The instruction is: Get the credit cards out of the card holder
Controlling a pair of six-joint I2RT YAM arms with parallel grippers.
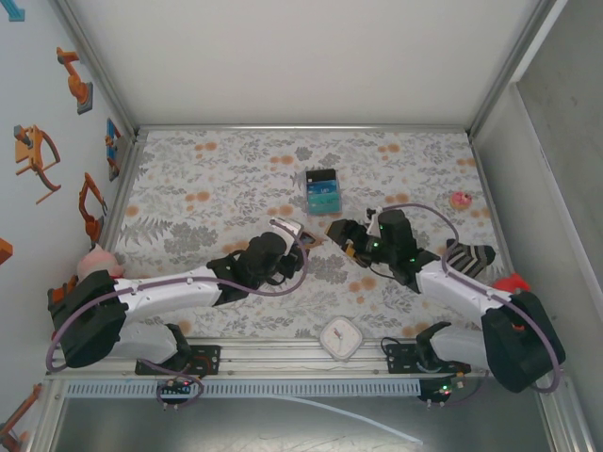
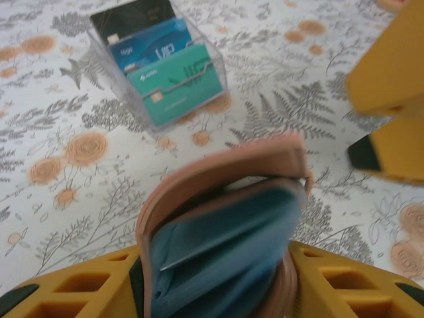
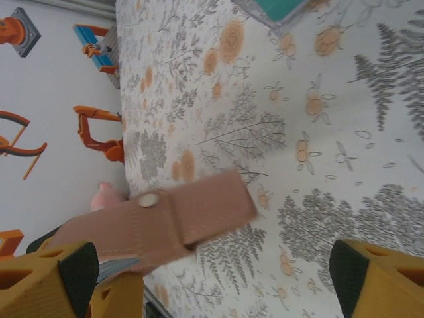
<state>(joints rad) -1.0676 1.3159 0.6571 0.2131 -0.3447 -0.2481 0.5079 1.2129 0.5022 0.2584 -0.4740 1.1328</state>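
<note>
The card holder [image 2: 225, 232], terracotta-brown outside and blue-grey inside, stands partly open between the yellow fingers of my left gripper [image 2: 218, 288], which is shut on it just above the table's middle [image 1: 300, 232]. Its brown tab with a snap [image 3: 199, 212] sticks out toward my right gripper [image 3: 212, 278]. That gripper is open, with its jaws wide apart and nothing between them, just right of the card holder [image 1: 344, 237]. The credit cards, black [image 2: 132, 16], light blue [image 2: 156, 46] and teal [image 2: 175, 83], stand in a clear box [image 1: 322, 191] further back.
A white square rounded object [image 1: 339, 337] lies at the near edge between the arm bases. A striped sock [image 1: 468, 254], a small pink thing [image 1: 461, 200] and a red thing [image 1: 513, 282] are on the right. A pink toy [image 1: 97, 261] sits at the left edge.
</note>
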